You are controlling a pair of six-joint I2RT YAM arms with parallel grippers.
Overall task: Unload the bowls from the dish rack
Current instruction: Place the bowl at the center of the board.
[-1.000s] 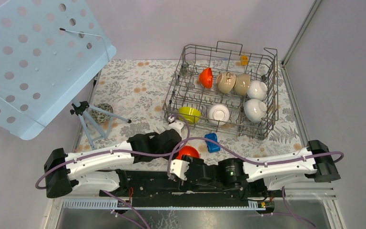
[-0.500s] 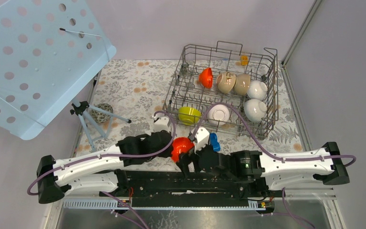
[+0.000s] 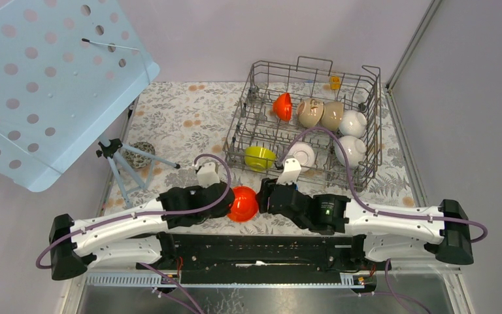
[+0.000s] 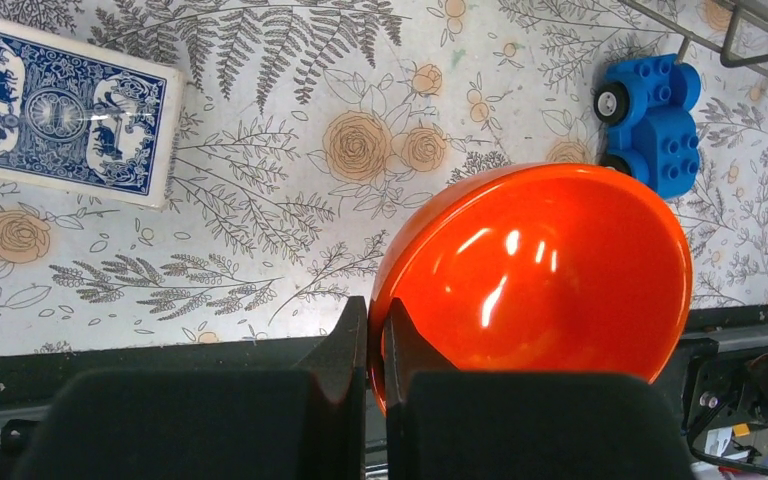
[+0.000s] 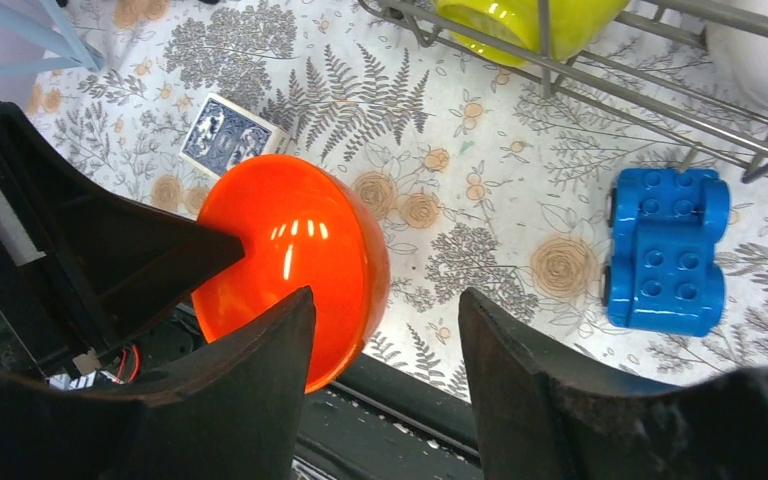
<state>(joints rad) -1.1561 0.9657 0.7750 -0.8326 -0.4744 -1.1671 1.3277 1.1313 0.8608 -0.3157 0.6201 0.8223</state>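
Flowery cloth covers the surface point(image 3: 183, 118). The left claw point(image 4: 377, 325) is squeezed nearly closed on the thin rim of one orange-red bowl point(image 4: 540, 270). The bowl sticks out to the right of that claw, tipped on its side. I cannot tell if it touches the cloth. The right claw point(image 5: 385, 300) is just beside the bowl, spread wide and holding nothing. Just past that claw, the dish rack point(image 3: 237, 118) has more bowls, like the yellow-green bowl point(image 3: 259, 157). They look hard, shiny and slippery, and could crack if dropped. The rim seems the best place to pinch.
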